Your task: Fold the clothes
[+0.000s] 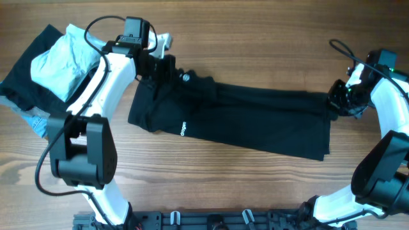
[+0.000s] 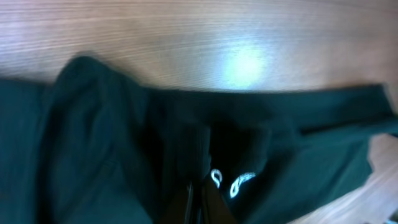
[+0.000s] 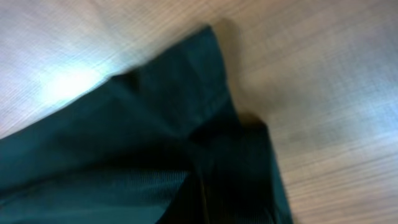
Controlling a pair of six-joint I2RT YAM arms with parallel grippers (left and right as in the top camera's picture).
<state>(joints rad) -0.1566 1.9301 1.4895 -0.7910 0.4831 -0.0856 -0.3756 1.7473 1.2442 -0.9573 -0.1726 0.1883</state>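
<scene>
A pair of black trousers (image 1: 255,118) lies stretched across the table, waist at the left and leg ends at the right, with a small white logo (image 1: 183,128) near the waist. My left gripper (image 1: 165,69) is at the waistband's far edge. In the left wrist view its fingers (image 2: 200,202) are pressed together on the black fabric (image 2: 93,143), beside the white drawstring tips (image 2: 233,182). My right gripper (image 1: 337,97) is at the leg ends. In the right wrist view its fingers (image 3: 211,199) are buried in dark cloth (image 3: 124,137) and seem shut on the hem.
A pile of other clothes lies at the far left: a light blue garment (image 1: 61,61) on top of a black one (image 1: 29,64), with a bit of blue cloth (image 1: 38,124) below. Bare wooden table (image 1: 255,38) surrounds the trousers.
</scene>
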